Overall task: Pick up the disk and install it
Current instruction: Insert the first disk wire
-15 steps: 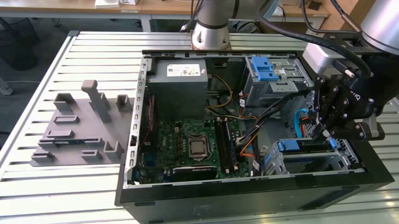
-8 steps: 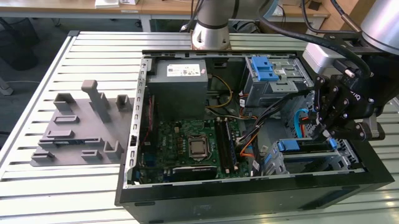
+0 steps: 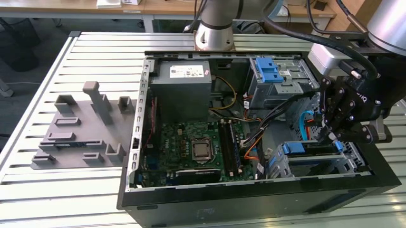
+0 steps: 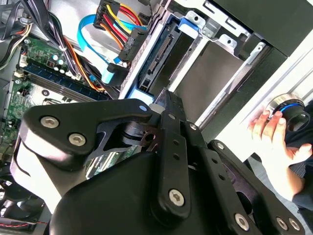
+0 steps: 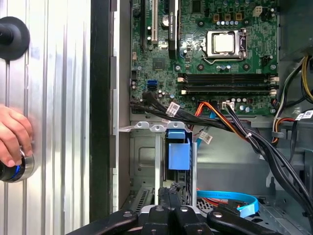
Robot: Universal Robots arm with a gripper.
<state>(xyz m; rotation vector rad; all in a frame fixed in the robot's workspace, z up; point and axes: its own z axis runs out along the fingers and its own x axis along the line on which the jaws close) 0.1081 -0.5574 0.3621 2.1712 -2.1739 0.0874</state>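
The disk (image 3: 309, 148) stands on edge inside the drive cage (image 3: 347, 164) of the open computer case (image 3: 254, 202). Its blue plastic frame faces up, and a black connector strip runs along one edge in the second wrist view. The gripper (image 3: 330, 138) hangs right over it, jaws together.

One disk (image 5: 178, 154) — one hand (image 5: 13, 133) — one motherboard (image 3: 197, 147)

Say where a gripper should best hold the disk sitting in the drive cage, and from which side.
Probably the blue frame end of the disk, from the open side of the computer case: it stands on edge, and the drive cage walls cover its broad faces.
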